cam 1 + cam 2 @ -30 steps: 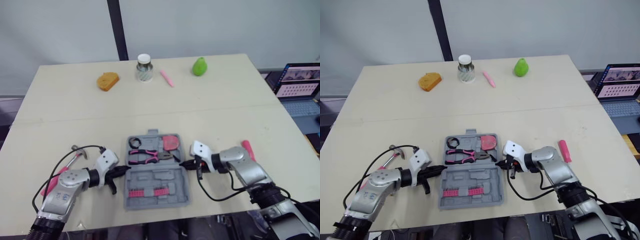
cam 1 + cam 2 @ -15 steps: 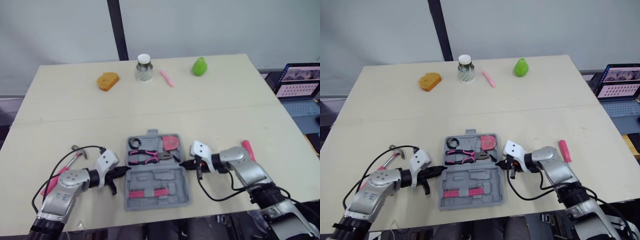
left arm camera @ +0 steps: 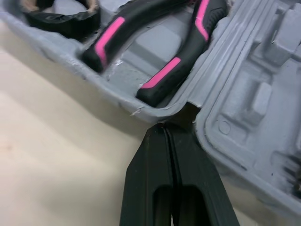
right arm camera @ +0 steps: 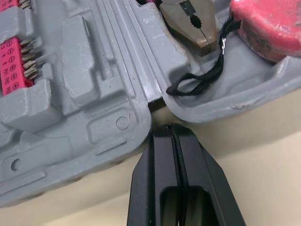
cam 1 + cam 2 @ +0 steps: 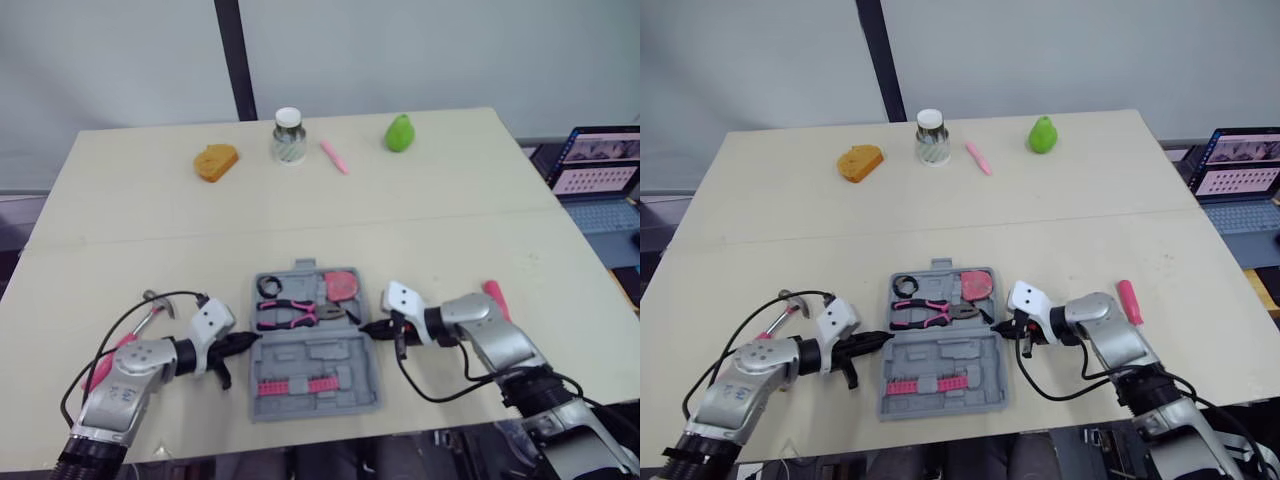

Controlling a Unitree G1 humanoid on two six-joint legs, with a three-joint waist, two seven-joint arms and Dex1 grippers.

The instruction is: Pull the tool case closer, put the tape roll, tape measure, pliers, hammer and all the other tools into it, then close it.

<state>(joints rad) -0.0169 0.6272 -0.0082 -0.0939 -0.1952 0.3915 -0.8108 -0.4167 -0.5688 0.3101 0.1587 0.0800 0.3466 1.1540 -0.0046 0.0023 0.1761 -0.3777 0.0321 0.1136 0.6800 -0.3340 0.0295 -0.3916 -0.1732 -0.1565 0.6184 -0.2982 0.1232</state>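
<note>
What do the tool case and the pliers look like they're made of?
Tool case: likely moulded plastic with a matte grey finish. The shaped recesses and a ragged edge seam suggest it. Pliers: the handles look like black-and-pink rubbery or plastic grips with a slight sheen. The jaws look like dull bare metal, probably steel.

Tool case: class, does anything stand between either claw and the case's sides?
Nothing visible does. The shut left claw sits right at the hinge gap on the left side of the tool case, and the shut right claw at the gap on its right side.
</note>
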